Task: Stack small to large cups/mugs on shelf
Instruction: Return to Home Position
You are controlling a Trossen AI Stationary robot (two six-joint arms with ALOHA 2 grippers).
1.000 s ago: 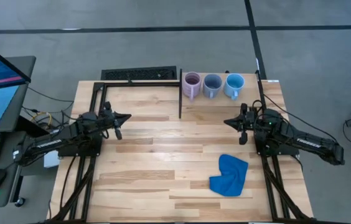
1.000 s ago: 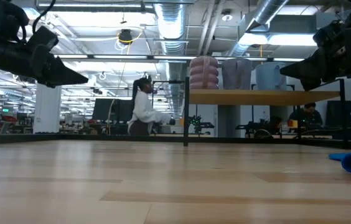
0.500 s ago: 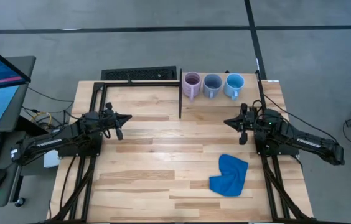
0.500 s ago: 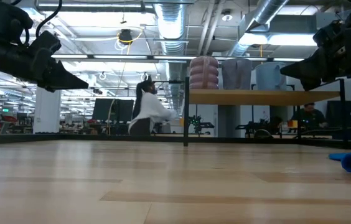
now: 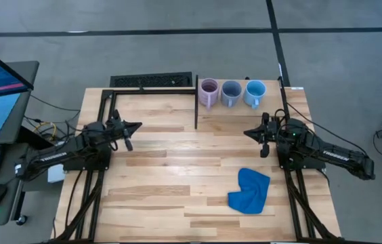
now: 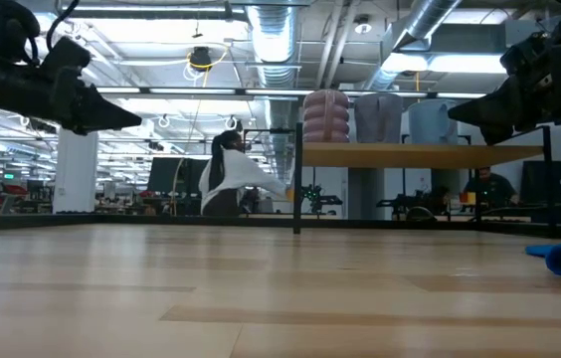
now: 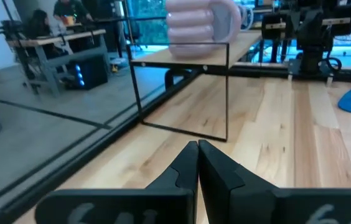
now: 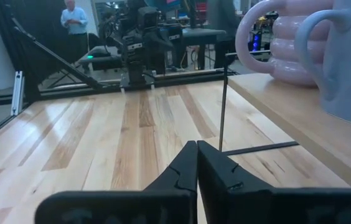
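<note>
All three mugs stand upright in one row on the shelf [image 5: 238, 116] at the far edge of the bench [image 5: 164, 203]. The purple mug [image 5: 208, 91] is at the end by the bar [image 5: 196, 102], the grey mug [image 5: 231, 91] is in the middle, and the light blue mug [image 5: 255, 91] is at the other end. They sit side by side, not nested, and I can't tell whether neighbours touch. Their sizes look close, so the small-to-large order can't be checked here. The purple mug is ribbed in rounded rings; the other two are smooth-walled. In the right wrist view, the purple and grey handles turn toward the arms' side. The shelf is raised on a thin black frame, which keeps the mugs off the bench.

The left tool [image 5: 135, 126] hangs over the bench's left half, well apart from the shelf, with its fingers pressed together and nothing between them. The right tool [image 5: 248, 133] hangs just in front of the shelf's right half, also pinched flat and empty. Both point inward and sit raised off the bench in the low view. This reads as a parked pose, which fits the placing being done.

The cloth [image 5: 250, 190] lies crumpled near the right arm and is not part of the job.

My judgement is that the task is essentially finished, with only the arms left to settle. Risk is low, though the right tool is nearest the shelf frame and a swing there could clip it.
</note>
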